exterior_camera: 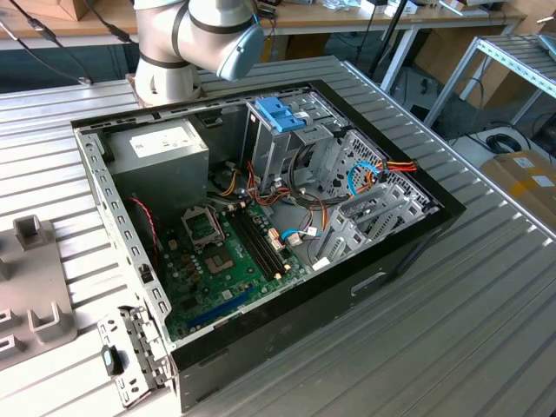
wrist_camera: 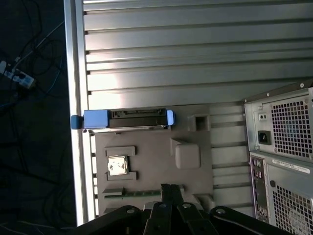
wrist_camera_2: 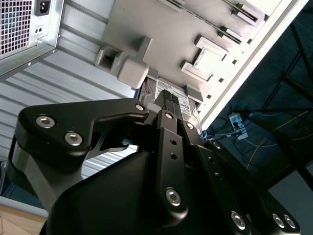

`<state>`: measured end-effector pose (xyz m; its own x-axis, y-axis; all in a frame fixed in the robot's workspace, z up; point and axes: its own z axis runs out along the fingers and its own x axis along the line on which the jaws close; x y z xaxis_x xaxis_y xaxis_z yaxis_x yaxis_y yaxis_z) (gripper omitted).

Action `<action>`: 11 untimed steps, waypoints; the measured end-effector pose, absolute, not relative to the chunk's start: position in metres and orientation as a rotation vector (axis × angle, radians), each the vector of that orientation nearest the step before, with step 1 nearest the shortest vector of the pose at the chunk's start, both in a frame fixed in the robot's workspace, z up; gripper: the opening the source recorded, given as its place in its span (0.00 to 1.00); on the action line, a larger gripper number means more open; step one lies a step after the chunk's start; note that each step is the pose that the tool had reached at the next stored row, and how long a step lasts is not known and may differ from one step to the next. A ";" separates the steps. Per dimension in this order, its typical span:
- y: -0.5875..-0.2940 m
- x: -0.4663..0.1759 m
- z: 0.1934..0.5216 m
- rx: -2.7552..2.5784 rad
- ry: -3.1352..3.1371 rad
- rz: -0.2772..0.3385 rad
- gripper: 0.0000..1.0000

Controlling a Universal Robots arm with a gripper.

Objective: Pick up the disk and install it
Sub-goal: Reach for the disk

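The gripper (wrist_camera: 171, 190), closed on nothing, hung apart from the disk (wrist_camera: 128, 119) standing edgewise on the fixture (wrist_camera: 151, 152). Grasping well would likely need it opened and centred midway.

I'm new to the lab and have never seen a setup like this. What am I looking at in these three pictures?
It is a robot arm at a ribbed metal table. The exterior view looks down on an open computer case. Both wrist views come from cameras riding on the arm, looking past its black gripper, which is shut and holding nothing. Beyond it, at the edge of a grey tray, stands the disk, on edge in its light-blue frame.
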<state>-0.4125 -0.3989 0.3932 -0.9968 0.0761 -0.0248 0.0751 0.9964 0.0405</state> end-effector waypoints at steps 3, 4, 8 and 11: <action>-0.399 -0.414 0.393 0.118 3.112 0.061 0.10; -0.399 -0.414 0.393 0.118 3.112 0.062 0.10; -0.399 -0.417 0.393 0.118 3.113 0.061 0.10; -0.399 -0.418 0.393 0.118 3.113 0.061 0.10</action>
